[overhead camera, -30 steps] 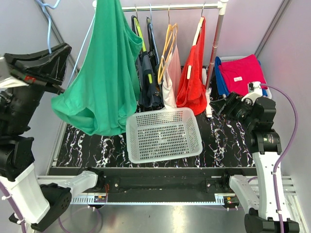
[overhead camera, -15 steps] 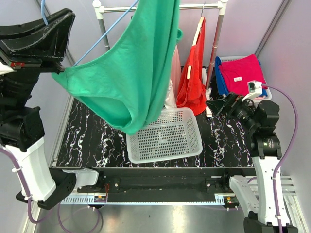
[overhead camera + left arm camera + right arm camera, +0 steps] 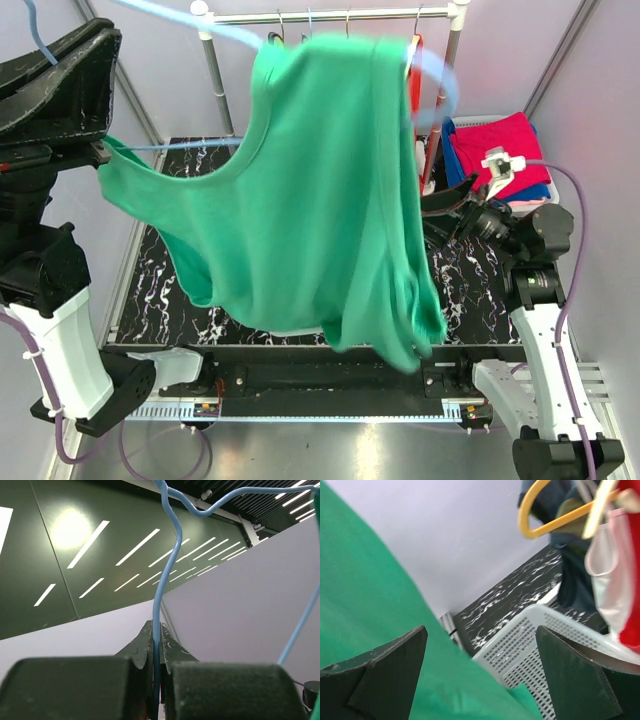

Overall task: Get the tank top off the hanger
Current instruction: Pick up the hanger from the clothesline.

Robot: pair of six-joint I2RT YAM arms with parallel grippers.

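Left pincer [image 3: 156, 647] pinches hanger [image 3: 157, 610] | tank top [image 3: 310, 200] hides basket [image 3: 535, 645] overhead

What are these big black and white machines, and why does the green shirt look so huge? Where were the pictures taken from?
They are two robot arms bolted to a table. One picture looks down from above; the other two come from small cameras on the wrists. The left end effector is pinched shut on a thin blue hanger, and the green tank top hangs from it, held up close to the top camera, so it looks huge. The right end effector is wide open and holds nothing. On the table sits a white basket. At the back, more clothes hang on a rail, and a red shirt lies folded.
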